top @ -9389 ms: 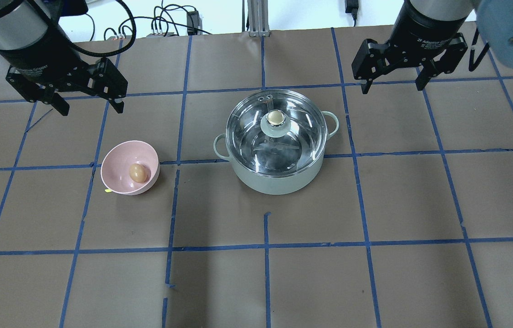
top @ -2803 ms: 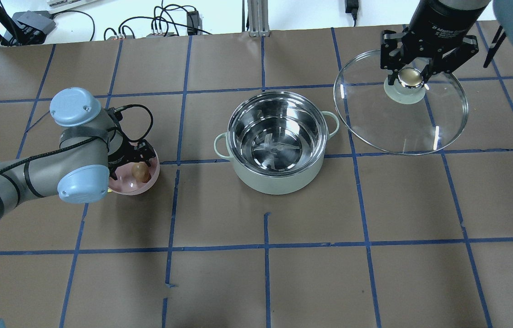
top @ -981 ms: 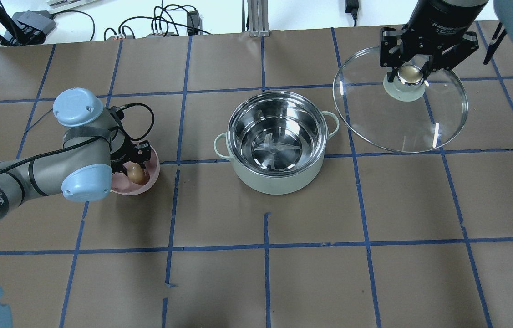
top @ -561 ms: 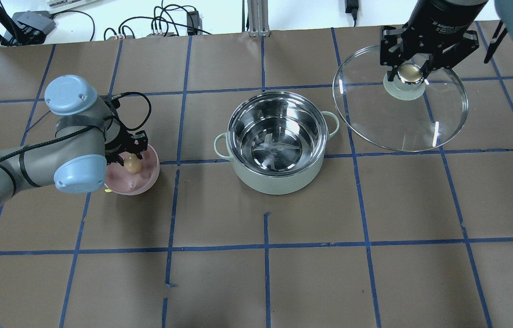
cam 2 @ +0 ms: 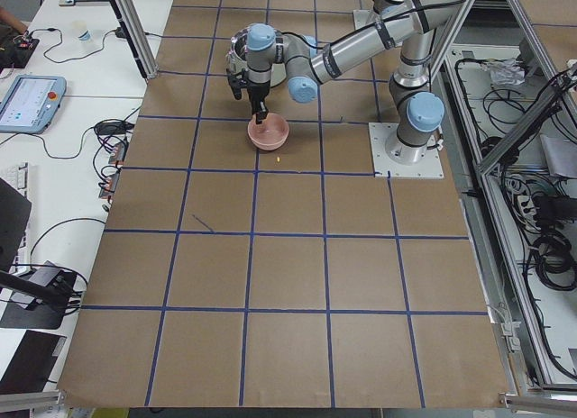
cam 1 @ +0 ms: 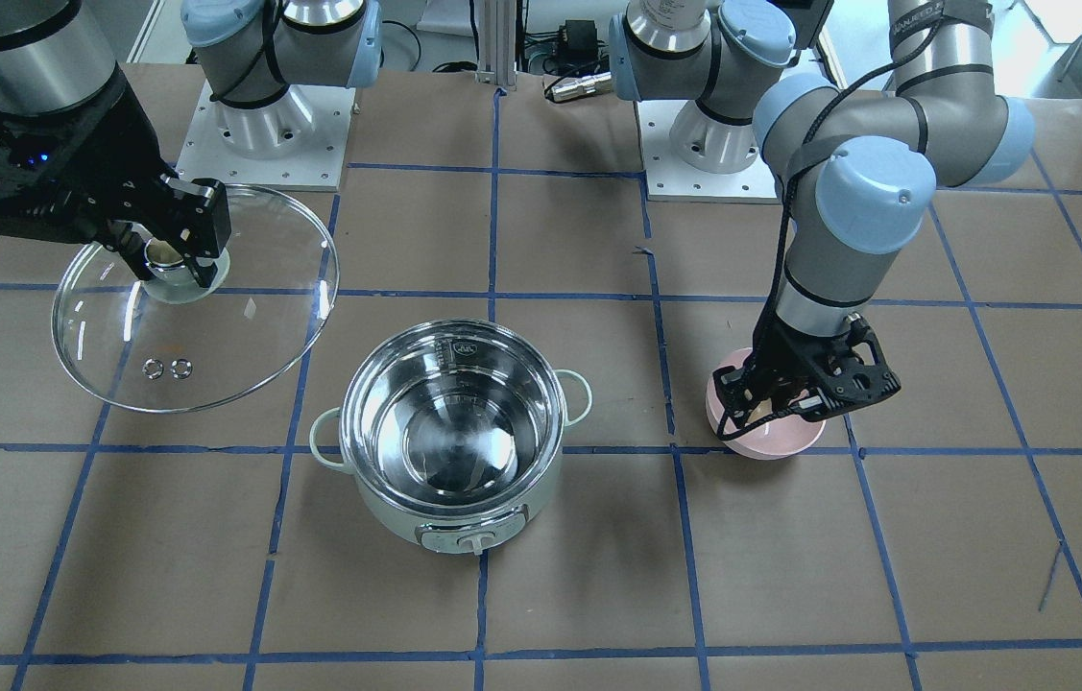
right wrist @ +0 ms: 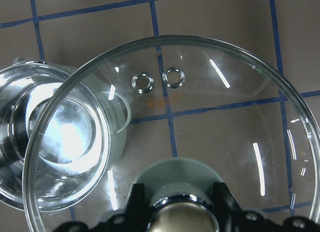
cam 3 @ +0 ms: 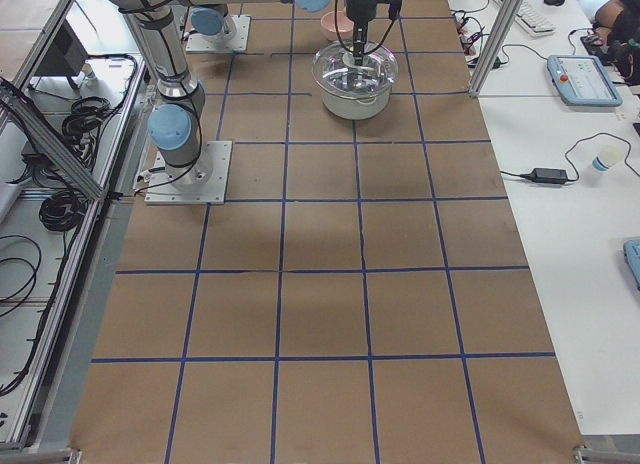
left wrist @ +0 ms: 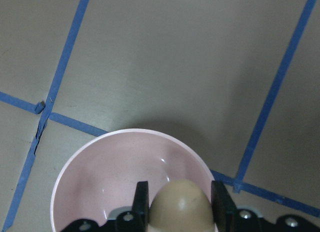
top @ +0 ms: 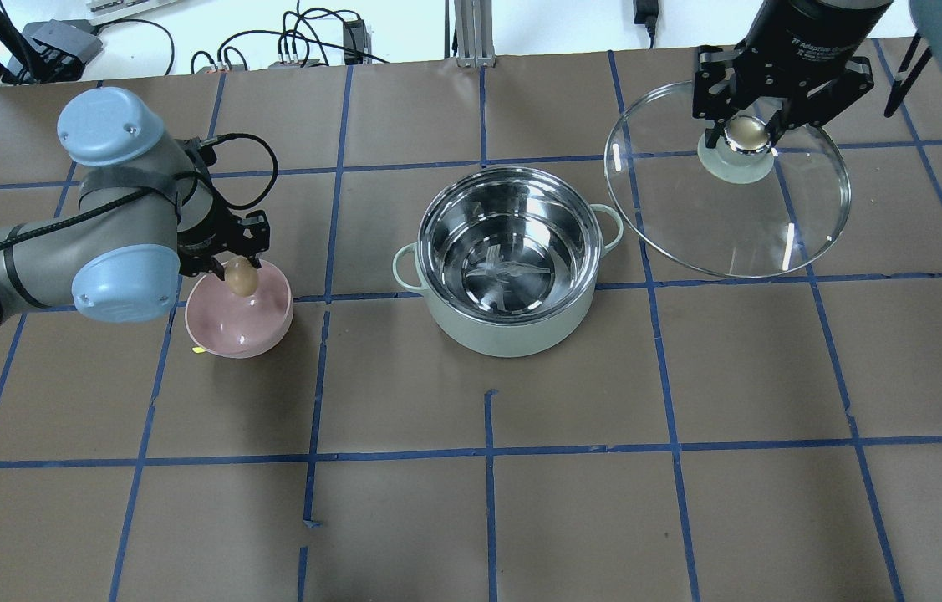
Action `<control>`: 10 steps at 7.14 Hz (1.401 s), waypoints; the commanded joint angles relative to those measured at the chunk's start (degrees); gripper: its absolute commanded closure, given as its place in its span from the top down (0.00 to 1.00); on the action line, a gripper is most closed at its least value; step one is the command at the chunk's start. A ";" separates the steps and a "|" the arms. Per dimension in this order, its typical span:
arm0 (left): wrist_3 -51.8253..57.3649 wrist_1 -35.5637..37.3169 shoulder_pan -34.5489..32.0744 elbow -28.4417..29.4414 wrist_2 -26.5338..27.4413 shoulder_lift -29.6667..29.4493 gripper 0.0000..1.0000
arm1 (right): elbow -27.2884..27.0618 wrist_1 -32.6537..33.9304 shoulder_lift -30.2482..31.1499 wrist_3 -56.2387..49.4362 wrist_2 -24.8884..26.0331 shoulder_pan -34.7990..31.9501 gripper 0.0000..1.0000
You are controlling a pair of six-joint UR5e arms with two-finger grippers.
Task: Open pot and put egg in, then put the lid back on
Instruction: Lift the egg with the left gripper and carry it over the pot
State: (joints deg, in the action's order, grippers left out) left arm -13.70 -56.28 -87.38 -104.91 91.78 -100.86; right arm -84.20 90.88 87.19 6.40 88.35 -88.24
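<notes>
Left gripper [top: 239, 269]: jaws pinching the egg [top: 241, 279], one finger on each side, plain in the left wrist view. A second ago the egg lay on the floor of the pink bowl [top: 246, 328]. Now it is up by the bowl's far rim in the overhead view, and the arm has drawn toward the upper left of frame. Lift under way. The bowl sits empty below the egg. How far the egg clears the rim is hard to judge, probably only a little.

Right gripper [top: 744, 134]: jaws clamped on the centre knob [top: 736, 164] of the lid [top: 730, 230], upper right of frame, barely shifted over the last seconds.

Pot [top: 511, 333]: centre of frame, open, steel inside bare.

Reading: opening done, egg secured. Carry across to the pot comes next. Set it low, since a dropped egg cracks. Lid last.
</notes>
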 commanded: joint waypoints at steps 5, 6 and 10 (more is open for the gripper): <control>-0.45 1.50 -17.90 11.21 -3.54 -6.34 0.23 | -0.17 0.00 0.00 -0.07 -0.11 0.08 0.06; -0.54 4.92 -18.44 11.22 -3.89 -8.01 0.23 | -0.18 0.00 0.00 -0.07 -0.11 0.08 0.06; 0.08 8.82 -21.25 9.82 -4.60 -11.27 0.23 | -0.18 0.00 0.00 -0.07 -0.20 0.17 0.07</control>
State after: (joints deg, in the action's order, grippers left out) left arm -13.81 -48.00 -107.95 -94.81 86.84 -111.12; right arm -84.36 90.88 87.19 6.33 88.17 -88.07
